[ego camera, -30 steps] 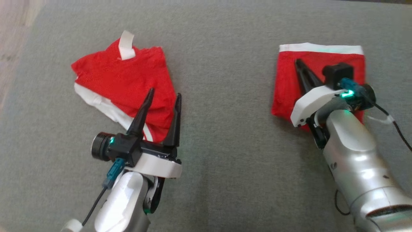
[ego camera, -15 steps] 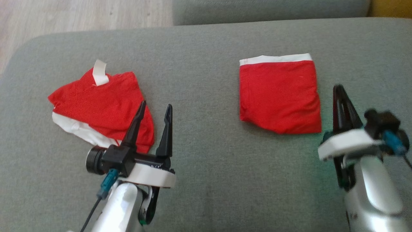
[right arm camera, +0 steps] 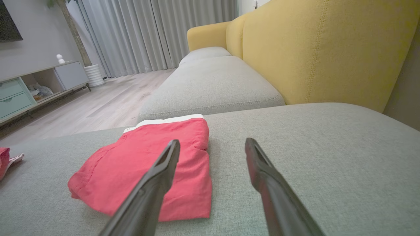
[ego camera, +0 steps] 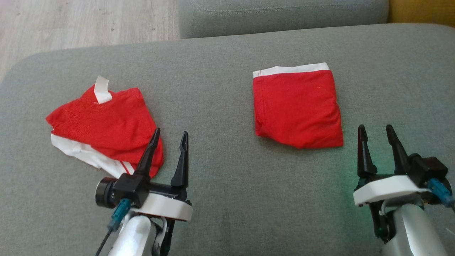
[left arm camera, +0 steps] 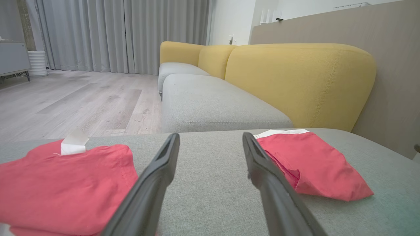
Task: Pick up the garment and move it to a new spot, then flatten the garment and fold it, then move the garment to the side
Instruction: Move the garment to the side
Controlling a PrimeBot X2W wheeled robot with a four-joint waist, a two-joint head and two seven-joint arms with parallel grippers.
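Red folded garment (ego camera: 296, 108), white-banded, lies on grey fabric cushion (ego camera: 220, 199); left gripper (ego camera: 171, 131) and right gripper (ego camera: 375, 126) gape empty nearby.

Folded garment (ego camera: 296, 108) = matt red cloth, cushion (ego camera: 220, 89) coarse gry weave, floor (ego camera: 89, 21) matt wood.

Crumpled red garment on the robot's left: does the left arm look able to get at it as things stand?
Probably yes. The left end effector is open at the near corner of the crumpled garment, with nothing lying between them on the grey cushion.
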